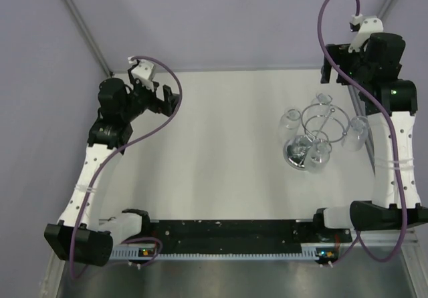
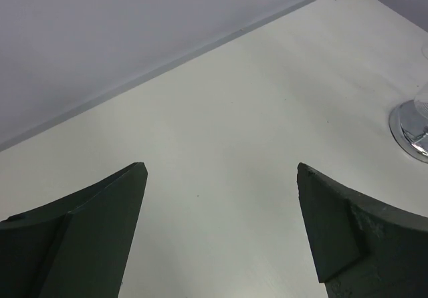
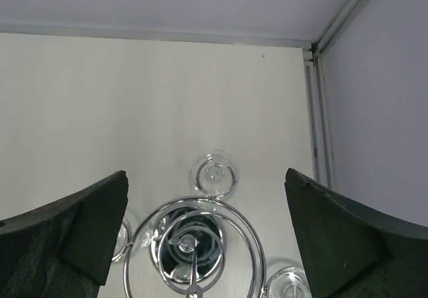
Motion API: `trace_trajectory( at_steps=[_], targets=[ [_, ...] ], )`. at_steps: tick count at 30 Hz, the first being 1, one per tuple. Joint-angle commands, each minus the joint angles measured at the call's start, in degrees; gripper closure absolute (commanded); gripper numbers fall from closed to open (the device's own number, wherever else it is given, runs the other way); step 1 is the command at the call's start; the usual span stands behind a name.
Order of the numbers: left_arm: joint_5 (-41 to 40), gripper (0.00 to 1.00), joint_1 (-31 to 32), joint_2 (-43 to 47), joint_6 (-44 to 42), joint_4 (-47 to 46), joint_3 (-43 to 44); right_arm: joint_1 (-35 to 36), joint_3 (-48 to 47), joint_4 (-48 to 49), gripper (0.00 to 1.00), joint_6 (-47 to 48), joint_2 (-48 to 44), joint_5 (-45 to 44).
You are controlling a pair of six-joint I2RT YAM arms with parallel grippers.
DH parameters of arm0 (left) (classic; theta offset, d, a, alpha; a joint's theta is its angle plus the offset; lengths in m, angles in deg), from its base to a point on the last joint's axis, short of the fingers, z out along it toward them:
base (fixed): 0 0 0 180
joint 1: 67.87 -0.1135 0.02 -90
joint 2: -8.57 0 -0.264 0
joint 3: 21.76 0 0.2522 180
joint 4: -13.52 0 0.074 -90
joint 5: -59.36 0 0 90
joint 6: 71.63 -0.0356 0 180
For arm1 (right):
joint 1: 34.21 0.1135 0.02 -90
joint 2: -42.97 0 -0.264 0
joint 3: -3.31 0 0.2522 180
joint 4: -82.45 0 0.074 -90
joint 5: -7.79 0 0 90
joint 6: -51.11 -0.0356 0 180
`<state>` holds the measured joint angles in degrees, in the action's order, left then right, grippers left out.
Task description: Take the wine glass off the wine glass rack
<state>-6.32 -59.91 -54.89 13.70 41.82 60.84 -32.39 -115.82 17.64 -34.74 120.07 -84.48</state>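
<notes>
The chrome wine glass rack (image 1: 323,119) stands at the right of the white table, its round mirror base (image 1: 297,153) on the tabletop. Several clear wine glasses hang upside down from its rings, among them one on the left (image 1: 289,121), one at the back (image 1: 324,99) and one on the right (image 1: 359,128). My right gripper (image 1: 332,61) is open, high above and behind the rack. In the right wrist view, between its open fingers (image 3: 206,174), I look down on the rack's rings (image 3: 251,241) and a glass foot (image 3: 214,173). My left gripper (image 1: 170,97) is open and empty at the far left.
In the left wrist view the open gripper (image 2: 221,166) hangs over bare table (image 2: 221,111), and the rack base (image 2: 408,129) shows at the right edge. Purple walls close the back and sides. A metal rail (image 3: 319,111) runs along the table's right edge.
</notes>
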Motion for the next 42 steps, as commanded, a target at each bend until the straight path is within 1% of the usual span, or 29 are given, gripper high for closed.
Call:
trace_trajectory(
  at_steps=[1, 3, 5, 8, 12, 16, 18, 21, 24, 26, 30, 32, 35, 36, 40, 42],
  targets=[
    [8.45, 0.01, 0.38, 1.5, 0.1, -5.04, -2.04, 0.55, -3.18, -0.99, 0.01, -0.29, -1.34, -0.12],
    [12.14, 0.01, 1.52, 1.5, 0.27, -7.15, -2.83, 0.63, -3.27, -0.9, 0.01, 3.4, -2.04, 4.0],
    [14.52, 0.02, 4.32, 1.06, -0.69, -8.83, -3.27, 0.55, -3.18, -0.72, 0.01, 5.69, -3.18, 7.69],
    [16.29, 0.05, 8.81, -0.25, -1.49, -10.32, -2.92, 0.55, -4.5, -1.16, 0.01, 5.53, -3.97, 10.17],
    [19.71, 0.08, 14.25, -2.8, -0.52, -14.01, -3.27, 0.55, -6.17, -4.58, 0.01, 4.65, -3.8, 10.43],
    [22.26, 0.07, 19.53, -6.31, -1.75, -19.02, -3.98, 0.64, -5.64, -8.09, 0.01, 6.4, -4.59, 10.61],
    [23.67, 0.06, 21.47, -8.77, -0.62, -22.0, -3.89, 0.55, -6.17, -9.24, 0.03, 6.41, -4.68, 6.42],
    [24.02, 0.05, 24.28, -12.38, 0.8, -29.12, -4.24, 0.64, -5.38, -11.35, 0.03, 6.4, -4.85, 0.79],
    [24.55, 0.05, 27.71, -17.12, -0.78, -31.94, -3.02, 0.55, -4.07, -12.58, 0.03, 5.97, -5.99, 1.9],
    [25.43, 0.05, 29.29, -20.28, -1.04, -33.96, -1.96, 0.55, -3.45, -12.59, 0.03, 5.35, -7.22, 5.76],
    [25.26, 0.05, 31.32, -27.31, -2.1, -35.55, 1.64, 0.55, -4.15, -13.11, 0.03, 4.64, -7.67, 7.45],
    [24.73, 0.05, 31.76, -30.91, -0.53, -37.04, 3.66, 0.63, -4.33, -13.38, 0.03, 6.57, -8.1, 6.4],
    [23.33, 0.05, 32.37, -35.58, 0.36, -40.03, 5.6, 0.55, -3.97, -13.38, 0.02, 9.12, -8.37, -1.49],
    [22.8, 0.04, 32.64, -36.98, 0.36, -41.25, 5.95, 0.64, -3.89, -13.38, 0.02, 9.65, -8.54, -2.74],
    [20.86, 0.03, 33.52, -41.64, 1.76, -45.91, 7.27, 0.55, -3.27, -14.25, 0.02, 9.66, -9.69, 0.23],
    [21.3, 0.03, 33.95, -43.67, 2.12, -47.67, 7.89, 0.55, -2.31, -15.13, 0.02, 9.31, -9.95, 0.85]
  ],
)
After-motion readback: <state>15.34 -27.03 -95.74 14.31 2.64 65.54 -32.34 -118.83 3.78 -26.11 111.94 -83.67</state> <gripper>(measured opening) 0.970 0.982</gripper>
